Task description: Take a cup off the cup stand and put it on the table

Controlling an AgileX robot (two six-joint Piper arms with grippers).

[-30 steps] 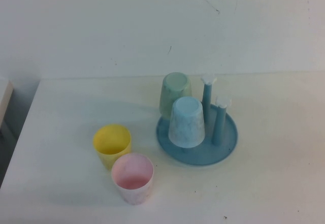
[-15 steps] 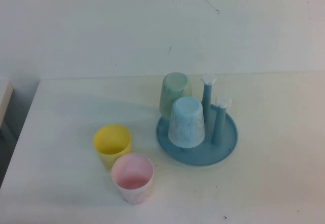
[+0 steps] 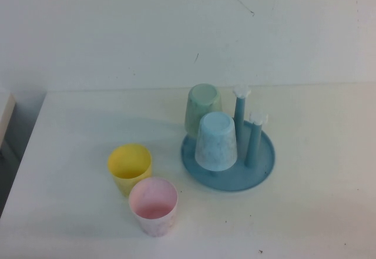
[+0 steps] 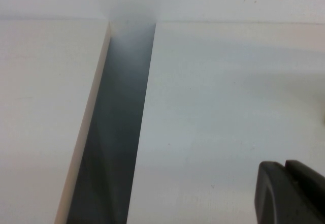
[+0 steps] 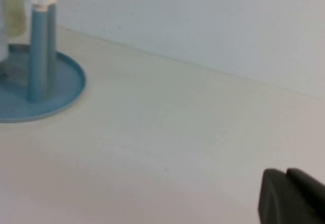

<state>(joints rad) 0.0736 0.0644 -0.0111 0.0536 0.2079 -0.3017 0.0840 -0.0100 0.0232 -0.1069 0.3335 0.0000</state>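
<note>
Still unmoved, cup point(image 3: 216, 141) upended on cup stand point(image 3: 261, 168), left pincer point(image 4: 289, 193) and right pincer point(image 5: 290, 197) closed, empty.

The white table point(image 3: 70, 224) fills the lower part of the high view, its back edge meeting the wall at mid-frame. 3 things stand directly on it: the round blue cup stand point(image 3: 200, 168) right of center, a yellow cup point(image 3: 130, 167) at lower left, and a pink cup point(image 3: 153, 206) touching it, nearer the bottom edge.
</note>
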